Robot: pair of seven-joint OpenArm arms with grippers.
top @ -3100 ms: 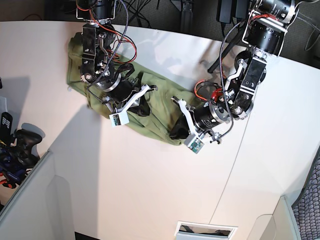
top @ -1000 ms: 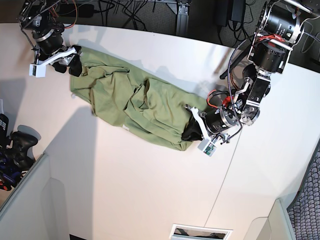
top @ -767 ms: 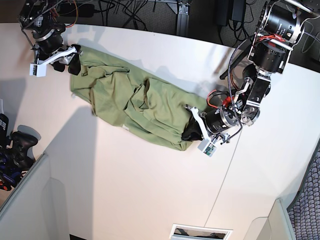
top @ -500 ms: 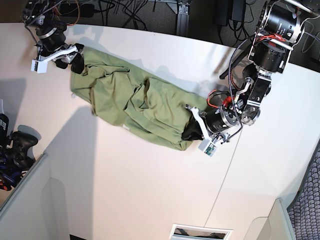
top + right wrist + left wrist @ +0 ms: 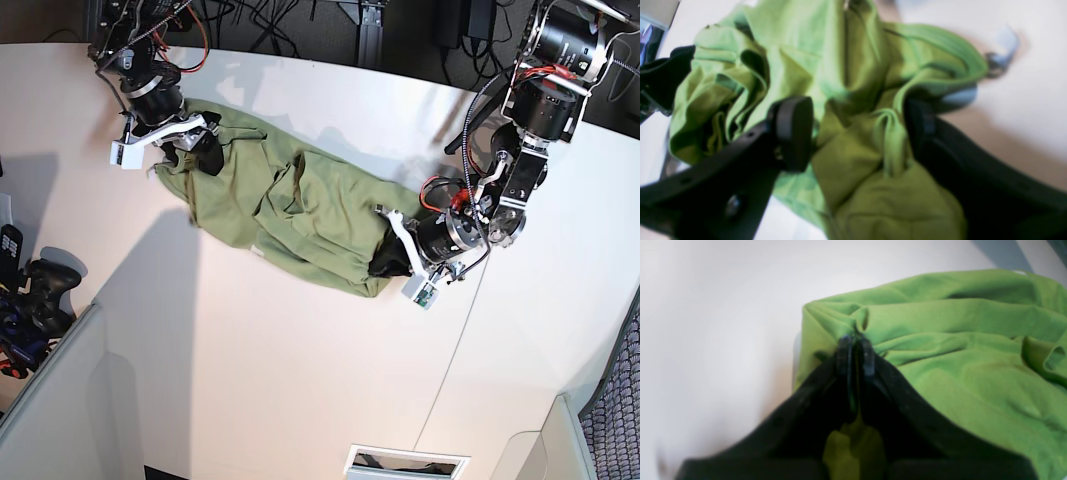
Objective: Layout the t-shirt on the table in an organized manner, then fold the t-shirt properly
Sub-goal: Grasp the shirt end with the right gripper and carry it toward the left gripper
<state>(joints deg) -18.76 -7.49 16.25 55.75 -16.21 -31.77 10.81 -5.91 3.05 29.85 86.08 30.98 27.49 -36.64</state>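
The olive-green t-shirt (image 5: 310, 215) lies bunched and wrinkled in a diagonal strip on the white table (image 5: 300, 380). My left gripper (image 5: 387, 262) is at the shirt's lower right end. In the left wrist view it (image 5: 855, 350) is shut on a pinched fold of the t-shirt (image 5: 957, 340). My right gripper (image 5: 200, 145) is over the shirt's upper left end. In the right wrist view its jaws (image 5: 857, 126) stand wide open, with crumpled t-shirt (image 5: 846, 66) fabric heaped between the two black fingers (image 5: 793, 130).
A thin dark seam (image 5: 465, 340) runs down the table to the right of the shirt. A black game controller (image 5: 40, 290) sits on the table's left side. Cables and stands crowd the far edge. A white slot (image 5: 405, 462) is at the near edge.
My right gripper has come in from the far left corner onto the shirt's upper left end, and that end has bunched rightward. The left gripper has held its grip and barely moved.
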